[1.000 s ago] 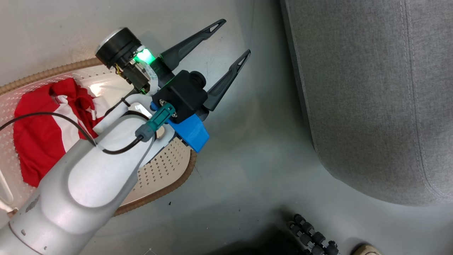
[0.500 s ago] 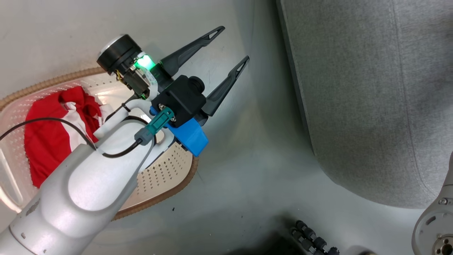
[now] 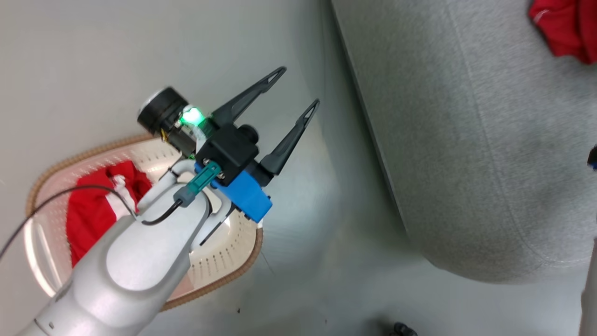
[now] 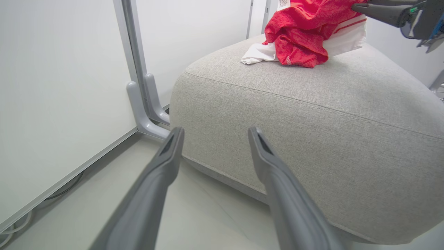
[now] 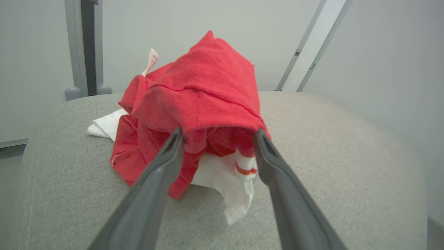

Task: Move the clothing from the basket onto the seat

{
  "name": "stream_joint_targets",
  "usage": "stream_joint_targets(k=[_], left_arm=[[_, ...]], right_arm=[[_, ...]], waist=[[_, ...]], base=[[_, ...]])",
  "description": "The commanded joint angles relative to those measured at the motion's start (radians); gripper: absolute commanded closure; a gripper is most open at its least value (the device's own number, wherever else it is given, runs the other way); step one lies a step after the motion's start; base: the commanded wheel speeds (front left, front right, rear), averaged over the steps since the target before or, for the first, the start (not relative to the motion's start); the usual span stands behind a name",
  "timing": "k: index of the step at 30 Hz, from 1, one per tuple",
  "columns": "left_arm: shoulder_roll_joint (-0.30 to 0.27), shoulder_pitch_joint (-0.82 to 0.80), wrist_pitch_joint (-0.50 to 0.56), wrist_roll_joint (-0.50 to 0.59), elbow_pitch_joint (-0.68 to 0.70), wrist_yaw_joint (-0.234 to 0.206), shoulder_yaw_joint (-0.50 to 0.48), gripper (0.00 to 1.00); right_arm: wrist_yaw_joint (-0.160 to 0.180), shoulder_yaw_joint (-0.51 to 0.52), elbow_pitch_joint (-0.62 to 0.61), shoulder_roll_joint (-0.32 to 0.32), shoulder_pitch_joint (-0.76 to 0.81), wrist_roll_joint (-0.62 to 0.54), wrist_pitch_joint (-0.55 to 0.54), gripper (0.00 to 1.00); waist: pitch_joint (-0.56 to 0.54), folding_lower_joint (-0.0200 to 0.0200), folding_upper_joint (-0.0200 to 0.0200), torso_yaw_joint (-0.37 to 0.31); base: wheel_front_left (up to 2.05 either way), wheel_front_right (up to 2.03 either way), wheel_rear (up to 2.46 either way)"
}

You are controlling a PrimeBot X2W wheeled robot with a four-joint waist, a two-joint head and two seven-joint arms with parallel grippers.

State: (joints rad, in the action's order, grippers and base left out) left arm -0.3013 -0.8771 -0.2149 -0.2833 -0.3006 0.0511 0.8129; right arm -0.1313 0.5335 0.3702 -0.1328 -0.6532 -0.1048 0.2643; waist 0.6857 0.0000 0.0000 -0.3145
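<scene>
One red garment [image 5: 208,90] lies on the seat [image 5: 329,156], my right gripper [image 5: 218,131] spread around it. My left gripper [image 3: 298,86] gapes near the basket [image 3: 224,266].

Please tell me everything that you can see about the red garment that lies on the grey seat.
The red garment is a crumpled heap of soft, slightly fuzzy cloth, rising to a peak. White parts stick out below it, one with thin red stripes, and a small label stands up behind. It rests on the grey seat. The right tool is open, one finger on each side of the near fold; whether they touch the cloth I cannot tell.
</scene>
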Motion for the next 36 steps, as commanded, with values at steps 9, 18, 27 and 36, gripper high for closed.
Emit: stream_joint_targets(k=[9,18,27,36], left_arm=[[0.043,0.115,-0.046,-0.064,-0.076,-0.034,-0.041,0.0],[0.074,0.263,-0.05,-0.099,-0.049,-0.074,-0.156,0.0],[0.1,0.436,-0.051,-0.061,0.032,-0.099,-0.377,0.0],[0.143,0.596,-0.051,-0.006,0.086,-0.081,-0.583,0.0]], right_arm=[[0.001,-0.068,0.007,-0.078,0.188,0.057,0.0,0.0],[0.001,-0.173,-0.07,-0.087,0.321,0.09,0.0,0.0],[0.001,-0.351,-0.154,-0.057,0.403,0.112,0.0,0.0],[0.001,-0.484,-0.172,-0.022,0.457,0.138,0.0,0.0]], waist=[[-0.224,0.0,0.0,0.029],[-0.384,0.0,0.0,0.084],[-0.493,0.0,0.0,0.182],[-0.588,0.0,0.0,0.277]], base=[[0.0,0.0,0.0],[0.0,0.0,0.0],[0.0,0.0,0.0],[0.0,0.0,0.0]])
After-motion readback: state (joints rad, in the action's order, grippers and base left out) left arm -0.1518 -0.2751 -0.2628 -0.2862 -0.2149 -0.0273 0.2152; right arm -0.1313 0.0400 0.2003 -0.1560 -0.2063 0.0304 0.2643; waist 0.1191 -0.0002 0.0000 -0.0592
